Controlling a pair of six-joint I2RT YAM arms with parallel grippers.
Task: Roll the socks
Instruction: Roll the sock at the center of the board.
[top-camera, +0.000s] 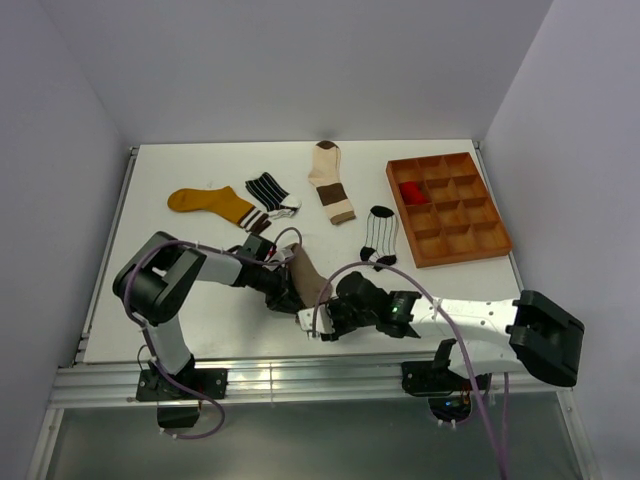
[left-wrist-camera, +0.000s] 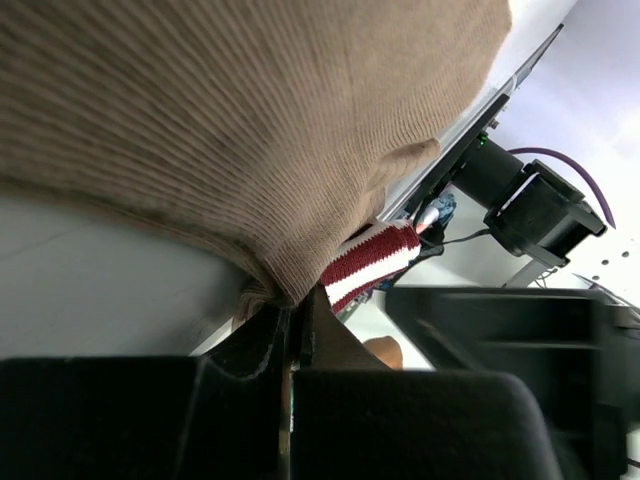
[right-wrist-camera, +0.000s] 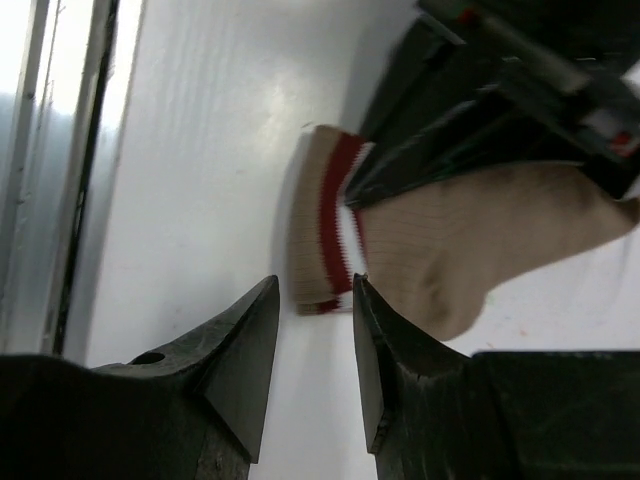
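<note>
A taupe sock with a red-and-white striped cuff lies near the table's front edge. My left gripper is shut on a fold of it; in the left wrist view the jaws pinch the taupe fabric. My right gripper stands open just short of the cuff, with nothing between its fingers. In the top view it sits right of the sock. Farther back lie a mustard sock, a black-white striped sock, a cream-and-brown sock and a white pinstriped sock. A red sock sits in the tray.
A brown compartmented tray stands at the back right of the white table. A metal rail runs along the near edge, close in front of both grippers. Grey walls close in the left, the right and the back.
</note>
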